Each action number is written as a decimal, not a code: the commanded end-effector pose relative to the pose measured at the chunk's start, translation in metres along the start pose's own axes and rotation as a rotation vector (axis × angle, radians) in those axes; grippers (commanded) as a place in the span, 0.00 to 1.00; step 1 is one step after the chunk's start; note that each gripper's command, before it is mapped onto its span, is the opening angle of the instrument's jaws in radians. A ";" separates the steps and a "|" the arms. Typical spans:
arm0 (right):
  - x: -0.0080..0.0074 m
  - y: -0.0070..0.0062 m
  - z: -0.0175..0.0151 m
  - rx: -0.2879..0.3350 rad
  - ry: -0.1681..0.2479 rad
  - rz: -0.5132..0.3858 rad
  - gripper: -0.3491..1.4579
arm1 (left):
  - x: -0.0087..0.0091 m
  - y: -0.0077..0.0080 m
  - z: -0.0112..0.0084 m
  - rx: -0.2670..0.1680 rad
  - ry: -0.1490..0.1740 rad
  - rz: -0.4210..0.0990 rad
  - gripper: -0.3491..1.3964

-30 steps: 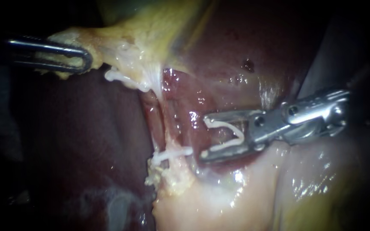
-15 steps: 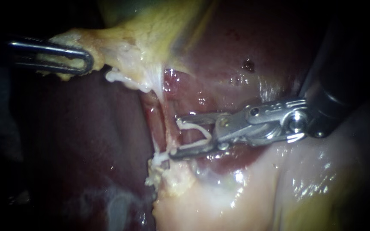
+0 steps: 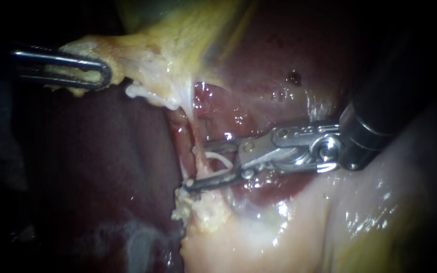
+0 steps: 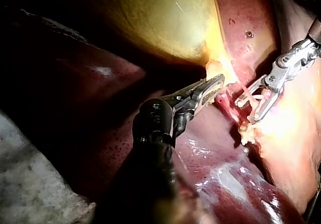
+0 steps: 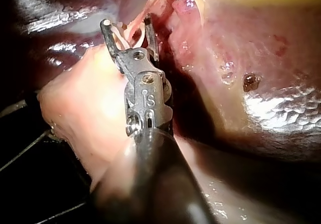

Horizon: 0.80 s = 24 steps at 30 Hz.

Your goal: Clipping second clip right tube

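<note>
Two instruments show in your endoscope view. Your left instrument (image 3: 99, 72) comes in from the left, its jaws closed on a yellowish fold of the gallbladder (image 3: 178, 35), and the fold looks taut between them. The left wrist view shows the same grip: the left instrument (image 4: 218, 81) pinches the pale tissue where the gallbladder (image 4: 165, 18) narrows.

Your right instrument (image 3: 190, 169) comes in from the upper right. Its jaws stand moderately apart and carry an open white clip (image 3: 223, 161), one leg lying along each jaw. The tube (image 3: 194, 132), a thin pale strand running down from the gallbladder beside the dark liver (image 3: 102, 167), passes between those jaws, so the jaws and the clip straddle it (the clip's legs are not yet pressed together on it). The lower jaw tip lies near a frayed, pale lump of tissue (image 3: 203, 210).

From the right wrist view, the right instrument (image 5: 126, 22) shows both jaw tips spread, with the clip (image 5: 134, 30) and the pink strand between them.
</note>
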 end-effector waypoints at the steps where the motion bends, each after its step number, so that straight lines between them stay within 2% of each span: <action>1: 0.0000 0.0000 0.0001 0.009 0.012 0.008 0.47 | 0.0000 0.0000 0.0000 0.000 0.000 0.000 0.00; 3: 0.0000 -0.0001 0.0002 0.024 0.030 0.020 0.47 | 0.0000 0.0000 0.0000 0.000 0.000 0.000 0.00; 8: 0.0001 -0.0003 0.0002 0.053 0.031 0.019 0.47 | 0.0000 0.0000 0.0001 0.001 0.000 0.000 0.00; 12: 0.0002 -0.0008 0.0003 0.066 0.049 0.017 0.47 | -0.0001 -0.0001 0.0002 0.001 0.000 0.000 0.00; 20: 0.0010 -0.0029 0.0005 0.145 0.085 0.009 0.47 | -0.0002 -0.0009 0.0001 -0.001 -0.001 0.002 0.00; 24: 0.0015 -0.0039 0.0009 0.171 0.087 0.007 0.47 | -0.0002 -0.0009 0.0001 -0.001 0.000 0.002 0.00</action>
